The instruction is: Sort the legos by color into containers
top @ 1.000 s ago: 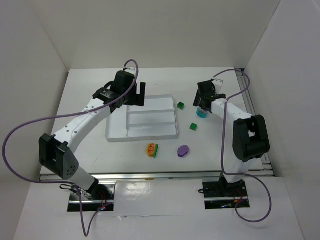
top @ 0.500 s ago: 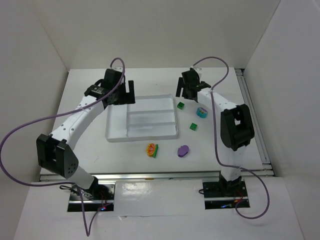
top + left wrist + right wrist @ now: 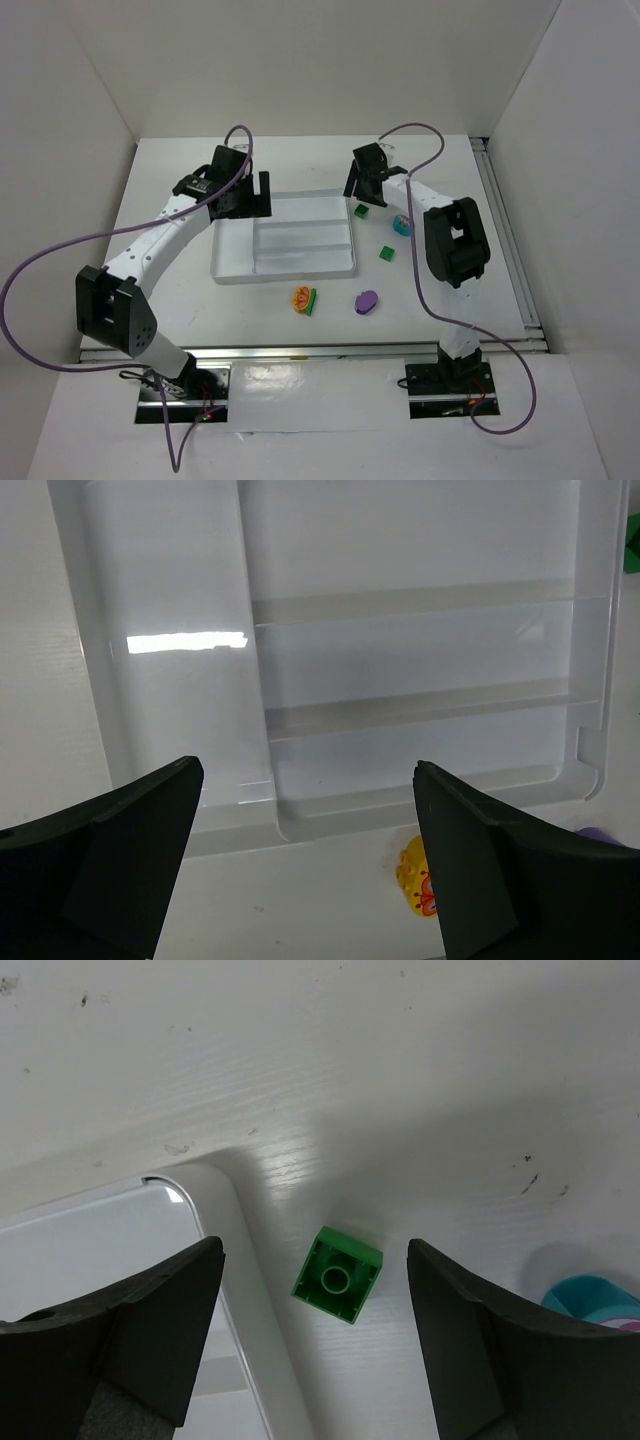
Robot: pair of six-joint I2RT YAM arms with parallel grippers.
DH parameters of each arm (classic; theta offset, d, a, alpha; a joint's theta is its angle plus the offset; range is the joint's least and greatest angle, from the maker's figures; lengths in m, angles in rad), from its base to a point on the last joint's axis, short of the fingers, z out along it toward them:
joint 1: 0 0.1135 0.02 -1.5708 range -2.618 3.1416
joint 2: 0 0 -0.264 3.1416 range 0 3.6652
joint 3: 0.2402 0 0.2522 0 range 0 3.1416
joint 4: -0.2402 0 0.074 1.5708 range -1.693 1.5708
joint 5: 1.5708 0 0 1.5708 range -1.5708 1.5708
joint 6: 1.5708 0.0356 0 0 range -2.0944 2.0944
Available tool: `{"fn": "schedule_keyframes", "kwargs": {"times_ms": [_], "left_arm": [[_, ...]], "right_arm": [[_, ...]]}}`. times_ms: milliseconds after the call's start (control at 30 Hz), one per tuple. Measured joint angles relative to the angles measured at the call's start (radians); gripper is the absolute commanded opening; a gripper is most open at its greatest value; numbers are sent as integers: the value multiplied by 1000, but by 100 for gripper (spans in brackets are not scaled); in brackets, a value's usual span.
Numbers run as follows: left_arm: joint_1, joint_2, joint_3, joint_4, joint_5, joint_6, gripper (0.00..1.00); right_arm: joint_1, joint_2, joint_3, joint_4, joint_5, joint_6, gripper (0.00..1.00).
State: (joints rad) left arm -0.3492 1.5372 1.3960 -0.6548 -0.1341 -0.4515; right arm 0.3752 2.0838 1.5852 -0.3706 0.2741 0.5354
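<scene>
The white tray (image 3: 216,268) lies mid-table; its compartments look empty, though my left gripper covers the far left corner. My left gripper (image 3: 254,196) hovers open and empty over that far left part; its wrist view (image 3: 308,770) looks down on the dividers (image 3: 420,605). My right gripper (image 3: 362,190) is open above a green cube (image 3: 361,211) lying just right of the tray's far right corner; the cube (image 3: 338,1275) sits between the open jaws (image 3: 315,1247). A second green cube (image 3: 386,253), the cyan-and-pink piece (image 3: 402,224), the purple oval (image 3: 366,300) and the orange-yellow piece (image 3: 303,299) lie on the table.
White walls enclose the table on the left, back and right. The tray's rounded corner (image 3: 205,1195) is close to the left of the green cube. The cyan piece (image 3: 590,1300) lies to its right. The orange-yellow piece (image 3: 412,875) sits just off the tray's near rim.
My right gripper has swung left from over the cyan-and-pink piece to over the green cube by the tray. My left gripper has shifted left over the tray's far left part.
</scene>
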Motion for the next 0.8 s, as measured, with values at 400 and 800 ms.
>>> {"fn": "schedule_keyframes", "kwargs": {"times_ms": [400,800], "left_arm": [[0,0,-10,-1,2,1,99],[0,0,-11,0,2,1,99]], "right_arm": [[0,2,-55,9,-3,50,70],[-6,47,-56,19,-2,54,53]]}}
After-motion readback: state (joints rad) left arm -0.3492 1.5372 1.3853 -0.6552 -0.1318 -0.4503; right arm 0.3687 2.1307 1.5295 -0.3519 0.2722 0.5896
